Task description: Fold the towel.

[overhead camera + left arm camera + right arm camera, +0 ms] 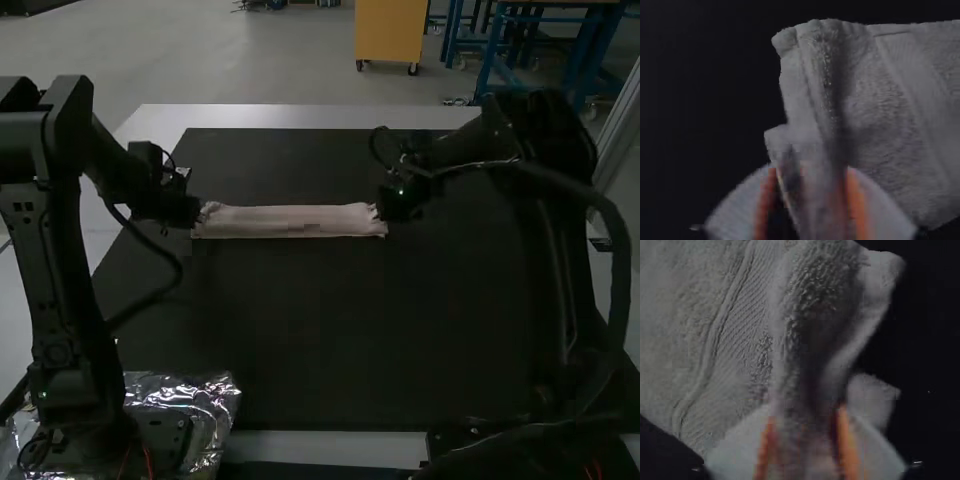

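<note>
One pale towel [290,222], folded into a narrow strip with gathered ends, set crosswise on the dark-topped bench [300,335]. Two grippers, one per end: left gripper [197,212], fingers opening around a ridge of cloth at the strip's left end; right gripper [385,210], fingers likewise opening around gathered cloth at the right end.

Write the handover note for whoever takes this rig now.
Left gripper: letting go of bunched cloth at the towel's left end.
Right gripper: letting go of bunched cloth at its right end.
Towel: a long narrow strip between them, at the far part of the black mat.
Done: towel is folded down to that strip.
Left: probably finish this fold, let go and smooth the ends; a further fold may be wanted.
</note>
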Controlling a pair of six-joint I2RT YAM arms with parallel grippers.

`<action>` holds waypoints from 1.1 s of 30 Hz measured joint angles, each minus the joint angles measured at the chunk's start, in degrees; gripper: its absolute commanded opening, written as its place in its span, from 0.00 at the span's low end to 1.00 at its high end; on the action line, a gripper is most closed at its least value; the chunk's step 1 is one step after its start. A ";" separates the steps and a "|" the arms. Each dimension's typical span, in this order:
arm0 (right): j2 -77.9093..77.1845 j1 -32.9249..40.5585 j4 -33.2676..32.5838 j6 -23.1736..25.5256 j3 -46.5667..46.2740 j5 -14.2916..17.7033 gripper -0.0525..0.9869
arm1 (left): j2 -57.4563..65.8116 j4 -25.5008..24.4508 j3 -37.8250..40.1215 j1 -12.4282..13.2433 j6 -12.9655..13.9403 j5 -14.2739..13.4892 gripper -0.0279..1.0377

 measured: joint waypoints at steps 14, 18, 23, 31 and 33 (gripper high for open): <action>-2.97 0.00 0.92 -0.13 -0.09 2.36 0.93 | -2.82 0.98 -0.11 2.36 -0.63 0.02 0.94; -2.97 0.00 2.10 -0.35 -0.13 3.74 0.93 | -2.84 1.73 -0.09 2.34 -1.29 0.02 0.94; -2.97 0.00 2.97 -0.55 -0.13 4.63 0.92 | -2.84 2.32 -0.09 2.34 -2.27 0.02 0.94; -2.93 0.00 3.78 -0.68 -0.13 5.05 0.92 | -3.13 2.43 0.04 2.34 -2.73 0.02 0.94; -2.91 0.00 3.98 -0.70 -0.13 5.05 0.92 | -3.13 2.38 0.33 2.34 -2.75 0.02 0.94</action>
